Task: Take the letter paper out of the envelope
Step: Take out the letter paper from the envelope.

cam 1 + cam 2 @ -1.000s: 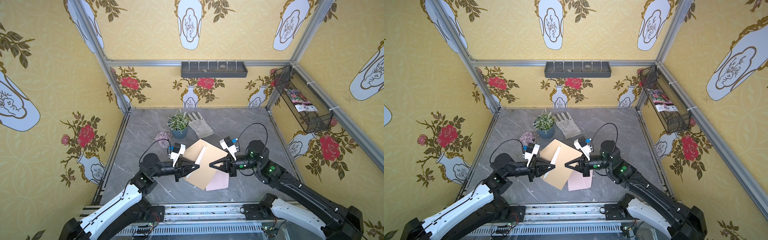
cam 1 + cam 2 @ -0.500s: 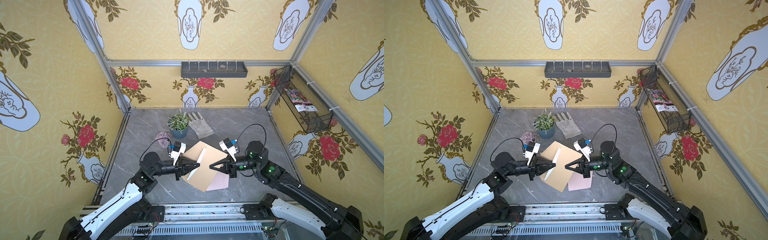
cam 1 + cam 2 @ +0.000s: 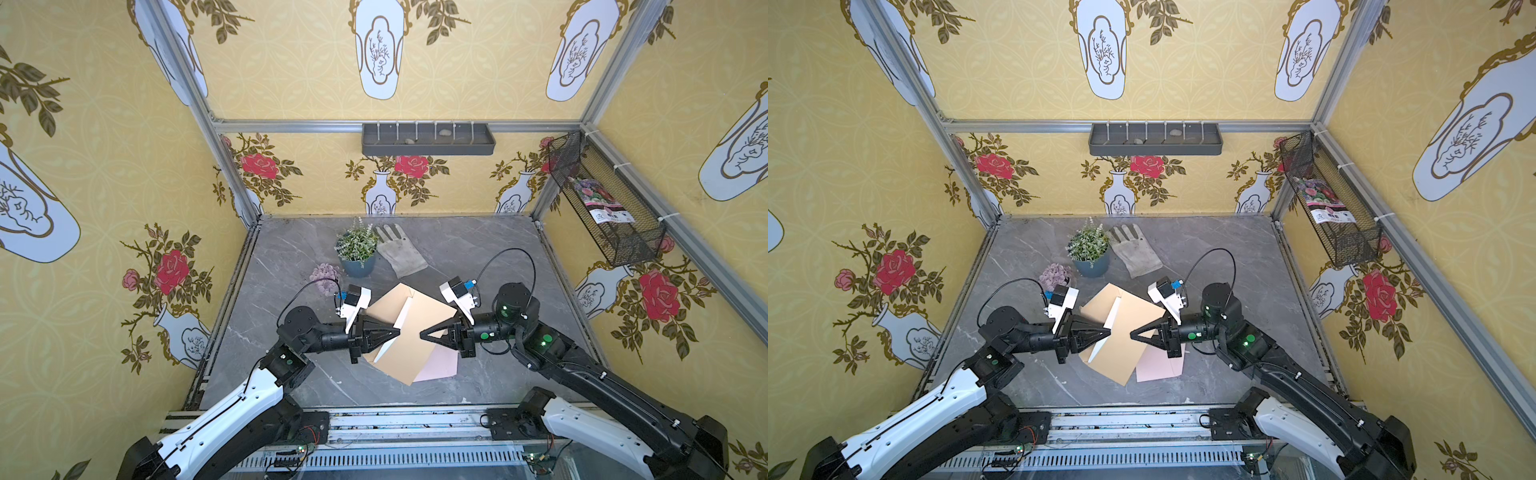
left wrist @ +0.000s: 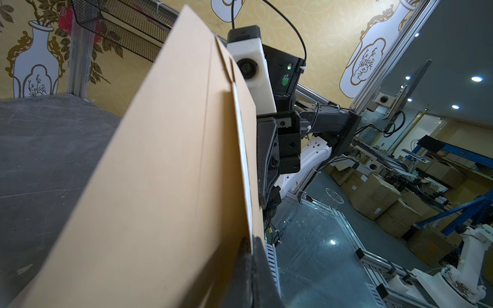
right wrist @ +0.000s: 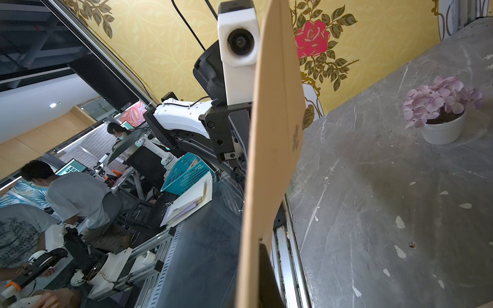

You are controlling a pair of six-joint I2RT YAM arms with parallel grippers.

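Observation:
A tan envelope (image 3: 415,353) (image 3: 1125,353) hangs above the table's near middle, between my two grippers. My left gripper (image 3: 397,331) (image 4: 252,256) is shut on its left side, where a white strip (image 3: 395,324) (image 4: 241,149) runs along the flap. On the opposite edge my right gripper (image 3: 422,333) (image 5: 260,256) is shut. That wrist view shows the envelope (image 5: 274,133) edge-on, hiding one finger. Pink letter paper (image 3: 438,363) (image 3: 1160,365) shows past the envelope's near right edge. It looks flat on the table and is partly covered from above.
Behind the envelope stand a potted green plant (image 3: 356,253), a grey glove (image 3: 401,251) and a small pot of purple flowers (image 3: 325,275) (image 5: 440,112). A wire basket (image 3: 602,199) hangs on the right wall. A grey shelf tray (image 3: 428,139) hangs on the back wall.
My left gripper's jaws have closed fully on the envelope's left side. The envelope has shifted only slightly, and the pink paper has stayed where it was.

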